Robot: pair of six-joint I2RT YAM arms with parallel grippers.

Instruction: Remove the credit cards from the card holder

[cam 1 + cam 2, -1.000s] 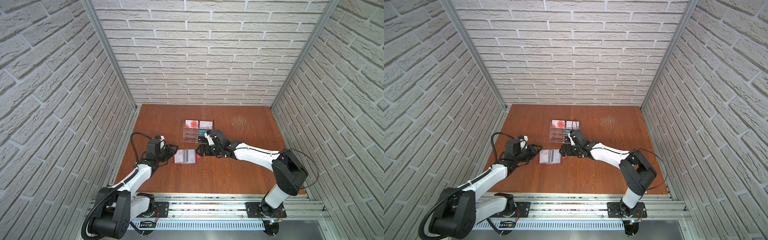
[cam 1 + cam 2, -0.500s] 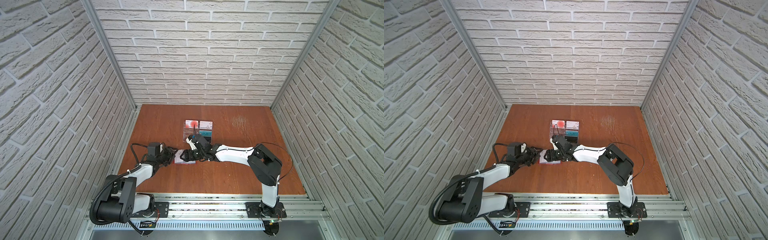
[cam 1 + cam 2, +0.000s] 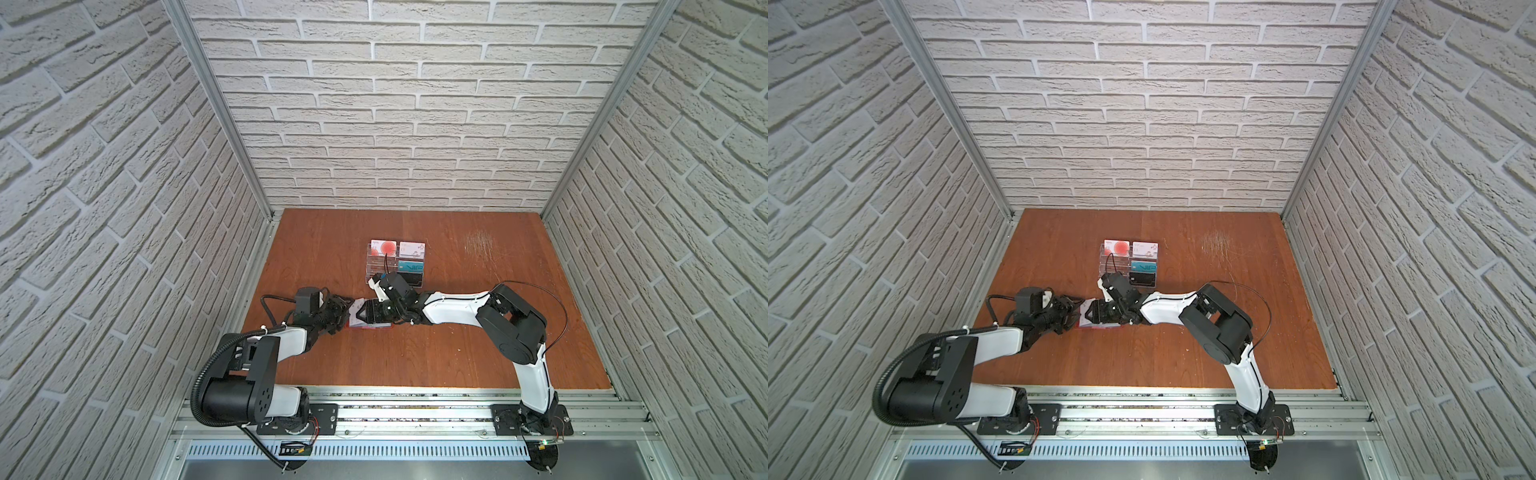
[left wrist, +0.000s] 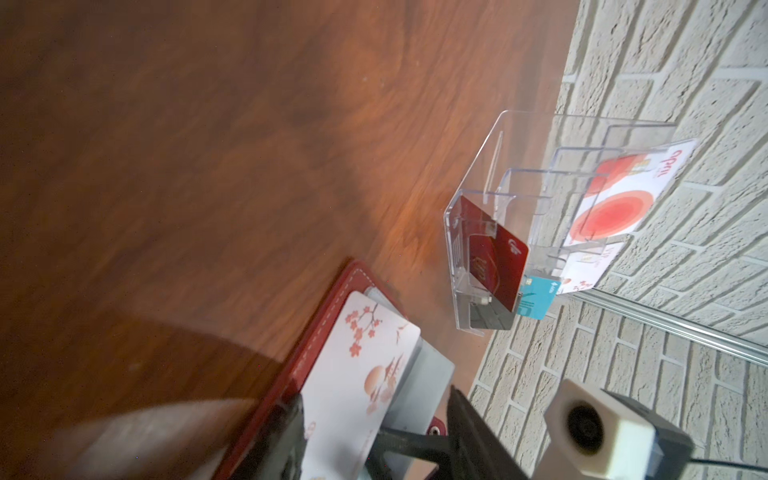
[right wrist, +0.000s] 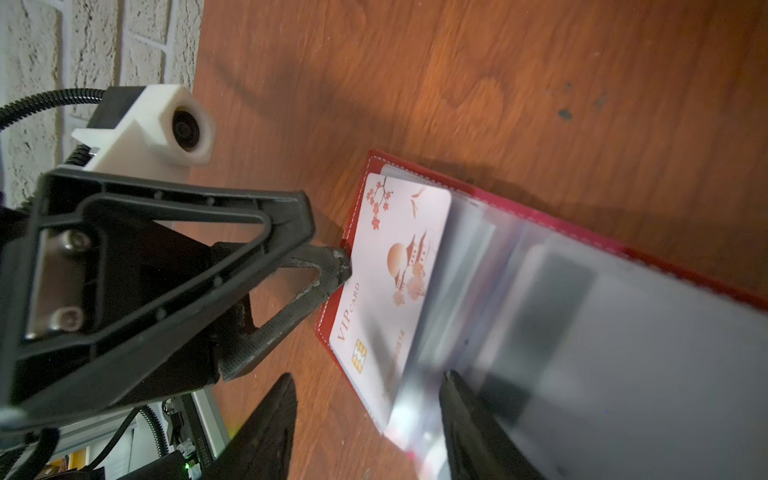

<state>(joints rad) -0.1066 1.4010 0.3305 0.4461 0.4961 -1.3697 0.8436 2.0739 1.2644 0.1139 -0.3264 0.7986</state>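
The red card holder [image 3: 370, 327] lies open on the table between my two grippers, its clear sleeves [image 5: 519, 291] fanned out. A white credit card [image 5: 399, 257] with a blossom print and "VIP CARD" lies on top of it [image 4: 361, 374]. My left gripper [image 4: 378, 432] is open, its jaws on either side of this card's near end; one fingertip [image 5: 341, 266] touches the card's edge. My right gripper [image 5: 370, 415] is open over the card's chip corner and the sleeves. In both top views the grippers [image 3: 347, 316] [image 3: 362, 316] meet tip to tip over the holder.
A clear acrylic rack [image 3: 374, 270] stands just behind the holder. It holds a white card with red circles [image 3: 384, 247], a white card with small marks [image 3: 411, 248], a teal VIP card [image 3: 411, 266] and a dark red card [image 4: 498, 266]. Brick walls enclose the table.
My right gripper has moved left and down from the card holder's right edge to over the holder and its jaws have narrowed. My left gripper has lowered at the holder's left edge and opened a little.
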